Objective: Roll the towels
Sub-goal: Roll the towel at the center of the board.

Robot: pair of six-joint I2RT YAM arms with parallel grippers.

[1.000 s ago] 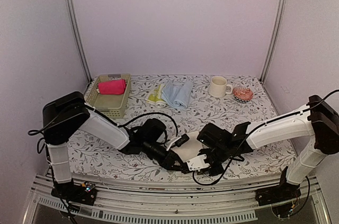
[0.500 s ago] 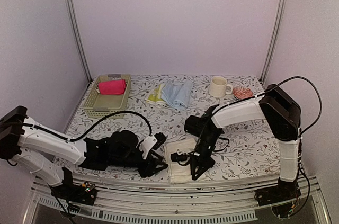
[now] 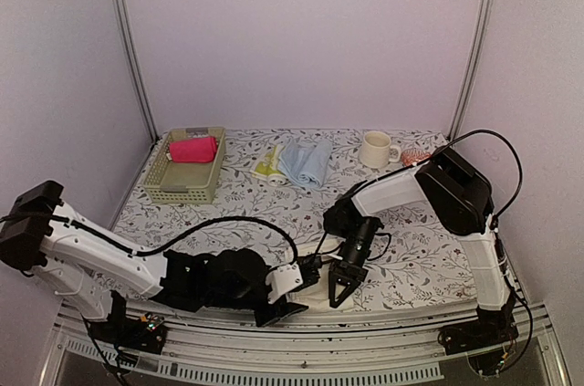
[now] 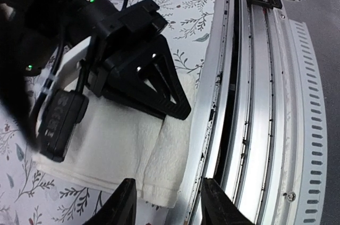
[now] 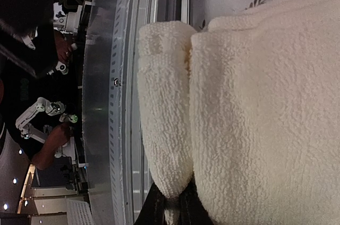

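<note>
A cream-white towel (image 4: 119, 140) lies flat at the table's front edge, its near edge turned over into a thin roll (image 4: 169, 153). My right gripper (image 3: 338, 289) is shut on that roll, as the left wrist view (image 4: 178, 109) and its own view (image 5: 171, 206) show. My left gripper (image 4: 169, 203) stands open, one finger on each side of the roll's end without touching it; from above it sits at the front edge (image 3: 294, 302). A hot pink towel (image 3: 193, 149) lies in the basket. The light blue towel (image 3: 307, 161) and the yellow-green towel (image 3: 268, 163) lie at the back.
The pale green mesh basket (image 3: 186, 180) stands at the back left and a cream mug (image 3: 375, 149) at the back right. A metal rail (image 4: 255, 108) runs along the table's near edge, right beside the towel's roll.
My left arm has raised and turned its gripper over the towel's near corner, jaws a little wider. The right gripper has kept its hold and shifted slightly.
</note>
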